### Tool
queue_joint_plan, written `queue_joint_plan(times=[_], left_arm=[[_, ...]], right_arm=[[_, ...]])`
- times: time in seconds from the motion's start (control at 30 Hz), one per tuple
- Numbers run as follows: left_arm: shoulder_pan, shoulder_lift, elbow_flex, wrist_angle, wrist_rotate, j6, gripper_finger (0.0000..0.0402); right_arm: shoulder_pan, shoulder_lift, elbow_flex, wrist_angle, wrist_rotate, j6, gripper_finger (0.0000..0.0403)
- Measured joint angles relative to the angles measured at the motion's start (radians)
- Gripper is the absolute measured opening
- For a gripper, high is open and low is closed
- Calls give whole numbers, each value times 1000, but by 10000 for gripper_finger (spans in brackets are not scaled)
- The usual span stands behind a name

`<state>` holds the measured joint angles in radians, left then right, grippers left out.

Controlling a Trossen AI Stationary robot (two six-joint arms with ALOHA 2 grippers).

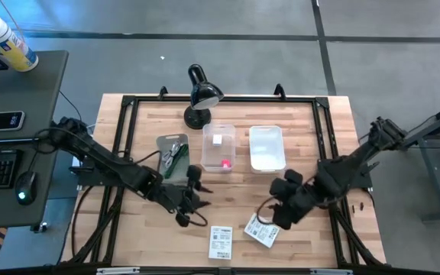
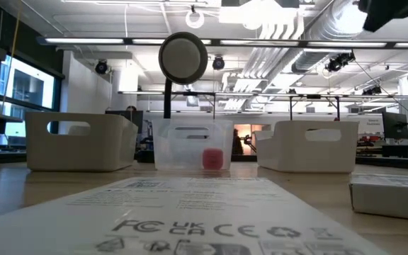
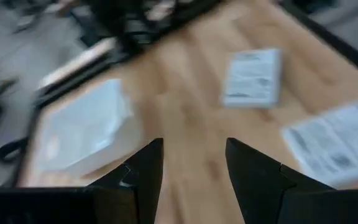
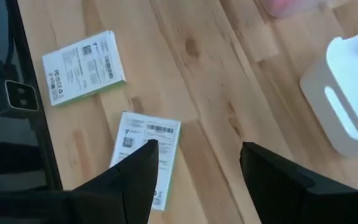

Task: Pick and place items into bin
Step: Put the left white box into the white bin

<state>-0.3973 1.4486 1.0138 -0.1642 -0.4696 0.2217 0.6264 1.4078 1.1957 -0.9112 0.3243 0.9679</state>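
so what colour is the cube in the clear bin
Pink: the cube sits in the clear bin, clearest in the high view.

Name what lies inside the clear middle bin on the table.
The clear bin holds a small white block and a tiny pink cube. Its see-through walls hide nothing else; the low view shows only the pink cube clearly.

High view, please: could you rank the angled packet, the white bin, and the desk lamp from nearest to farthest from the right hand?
From the right hand:
1. Angled packet, just beside the hand at the table's front.
2. White bin, mid-table behind it.
3. Desk lamp, at the far edge.
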Motion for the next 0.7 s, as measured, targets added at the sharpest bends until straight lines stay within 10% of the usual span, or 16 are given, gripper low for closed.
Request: queue_joint_plan(times=[0.3, 0.7], left_arm=[[-20, 151, -1, -56, 404, 130, 161], [-29, 308, 1, 350, 436, -71, 161]], right_arm=[[120, 8, 0, -99, 146, 214, 204], [262, 9, 0, -184, 197, 291, 204]])
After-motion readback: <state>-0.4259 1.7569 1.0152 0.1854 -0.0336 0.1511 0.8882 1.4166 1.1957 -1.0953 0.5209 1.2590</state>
